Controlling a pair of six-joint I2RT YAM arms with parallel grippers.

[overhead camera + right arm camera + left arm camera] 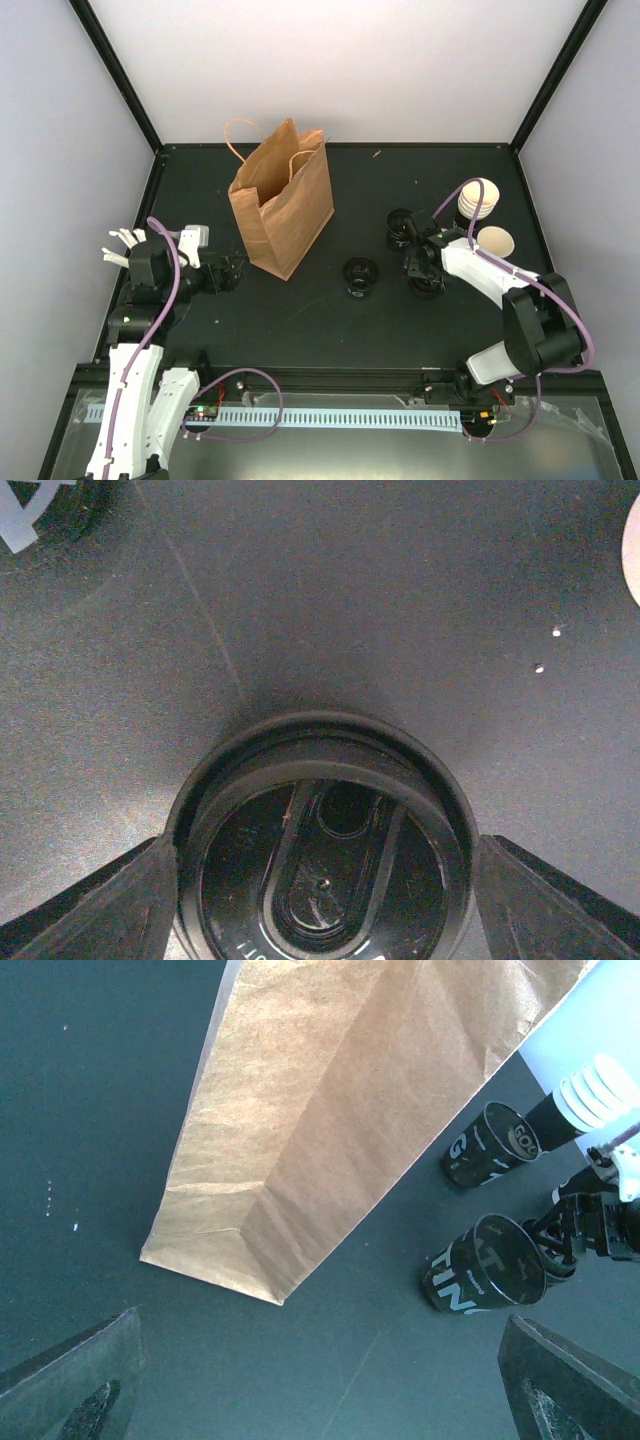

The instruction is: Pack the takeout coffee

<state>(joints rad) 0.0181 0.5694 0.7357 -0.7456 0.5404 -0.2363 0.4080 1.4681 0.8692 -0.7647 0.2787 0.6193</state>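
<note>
Standing upright, takeout coffee [495, 240], mouth up, axis vertical

The bag [283, 200] is brown paper, dull and a little rough, with creases and sharp folds in it. The table [300, 320] is dark and dull, with thin scratches and tiny pale specks, and the lid [322, 865] is smooth black plastic with a bit of shine on its rim. The printed cup [485, 1265] is black paper with a soft shine, and the takeout coffee [495, 240] looks smooth and black on top.
</note>
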